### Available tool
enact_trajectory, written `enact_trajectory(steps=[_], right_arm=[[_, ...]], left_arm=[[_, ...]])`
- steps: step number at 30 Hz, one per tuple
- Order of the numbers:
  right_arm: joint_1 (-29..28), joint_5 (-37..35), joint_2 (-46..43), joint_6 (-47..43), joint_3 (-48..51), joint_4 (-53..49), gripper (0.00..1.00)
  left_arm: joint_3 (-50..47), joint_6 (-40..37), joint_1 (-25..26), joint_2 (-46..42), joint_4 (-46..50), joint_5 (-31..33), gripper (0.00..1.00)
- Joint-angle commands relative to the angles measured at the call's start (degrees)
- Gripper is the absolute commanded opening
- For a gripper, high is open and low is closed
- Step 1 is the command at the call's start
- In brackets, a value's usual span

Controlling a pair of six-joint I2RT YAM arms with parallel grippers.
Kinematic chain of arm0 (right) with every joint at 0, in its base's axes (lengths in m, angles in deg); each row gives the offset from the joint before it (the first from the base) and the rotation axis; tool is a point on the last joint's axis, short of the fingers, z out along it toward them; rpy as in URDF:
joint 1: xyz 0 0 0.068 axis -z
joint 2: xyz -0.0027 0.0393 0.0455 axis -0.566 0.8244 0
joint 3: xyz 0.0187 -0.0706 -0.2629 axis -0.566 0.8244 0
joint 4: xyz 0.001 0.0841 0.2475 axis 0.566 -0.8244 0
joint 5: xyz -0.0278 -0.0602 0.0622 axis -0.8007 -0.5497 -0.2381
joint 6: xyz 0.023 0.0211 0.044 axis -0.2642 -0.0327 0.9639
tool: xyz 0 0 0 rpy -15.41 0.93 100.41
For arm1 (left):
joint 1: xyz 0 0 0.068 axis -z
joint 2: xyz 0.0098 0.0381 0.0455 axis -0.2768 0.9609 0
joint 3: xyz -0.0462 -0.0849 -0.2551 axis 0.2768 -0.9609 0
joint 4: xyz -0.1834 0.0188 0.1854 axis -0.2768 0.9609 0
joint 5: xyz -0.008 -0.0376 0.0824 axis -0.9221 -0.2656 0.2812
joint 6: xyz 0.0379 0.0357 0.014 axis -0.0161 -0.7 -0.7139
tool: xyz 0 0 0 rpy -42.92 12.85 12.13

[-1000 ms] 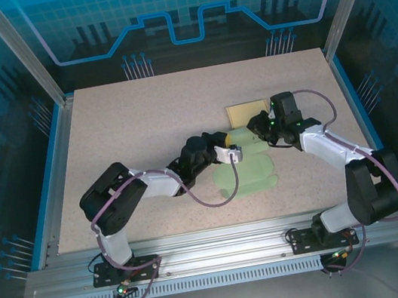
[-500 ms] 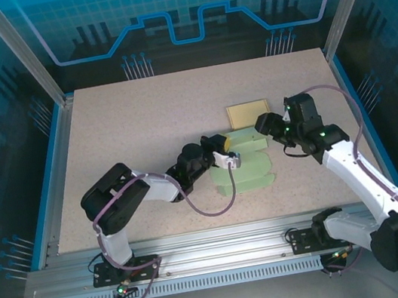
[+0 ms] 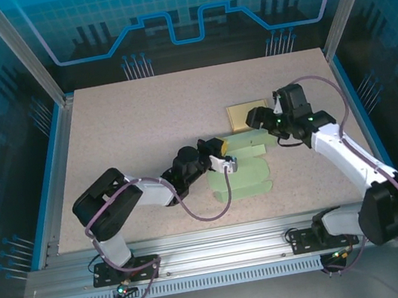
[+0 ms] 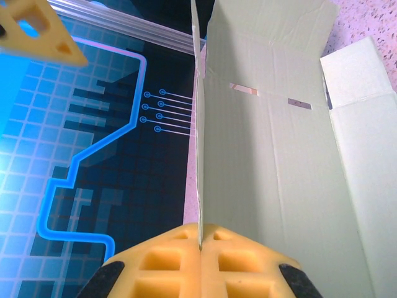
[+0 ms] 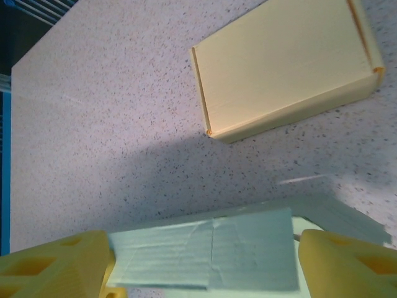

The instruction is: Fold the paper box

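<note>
– Paper box [image 3: 242,171], seen from above: where does it lie?
– Spread out on the table [image 3: 134,129], pale green, right of the middle and towards the near edge. A yellow box [image 3: 247,114] sits just behind it.
– And the tools there?
– The left tool [image 3: 226,161] is at its left edge. The right tool [image 3: 255,119] hangs over its far right corner, beside the yellow box. From this height I cannot tell how either one stands.
– Left wrist view?
– The left tool [image 4: 200,243] has its yellow pads [image 4: 161,267] pressed together on the thin edge of one green panel [image 4: 260,174], which runs away from the camera. A paler panel [image 4: 363,143] lies to the right of it.
– Right wrist?
– The right tool [image 5: 205,267] is spread wide, one yellow finger [image 5: 56,264] at each lower corner. A creased green flap [image 5: 211,254] lies between them, not clamped. Beyond it the yellow box [image 5: 285,68] rests on the speckled table [image 5: 93,124].
</note>
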Motion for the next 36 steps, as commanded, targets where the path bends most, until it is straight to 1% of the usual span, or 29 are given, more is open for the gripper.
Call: enact_trajectory(steps=[1,5,11,14,22,27,32,36], right_arm=[[0.29,3.19,2.86,-2.24,-3.14,1.63,0.81],[0.02,3.54,5.67,-3.21,-4.51,0.78,0.8],[-0.63,3.84,7.2,-2.86,-3.8,0.28,0.79],[-1.63,3.99,6.97,-2.48,-2.74,0.92,0.79],[-4.32,2.84,6.7,-1.02,-0.49,2.65,0.79],[-4.76,2.32,6.56,-0.1,0.03,2.48,0.79],[-5.0,1.17,7.1,0.91,1.26,2.6,0.79],[-5.59,1.99,8.22,3.38,2.55,3.14,0.79]], left_arm=[[-0.78,1.5,0.25,-1.39,-1.0,-1.85,0.0],[-0.76,1.42,0.2,-0.68,-2.01,-1.66,0.0],[0.39,2.55,0.25,0.35,-2.64,-0.38,0.0],[1.76,3.51,0.19,0.84,-1.61,1.64,0.0],[3.51,4.63,0.2,2.88,-1.84,3.05,0.0],[4.07,5.2,0.18,3.17,-1.42,4.44,0.0],[3.95,5.87,0.2,3.43,-1.94,4.55,0.0],[5.61,7.32,0.24,4.21,-0.39,7.48,0.0]])
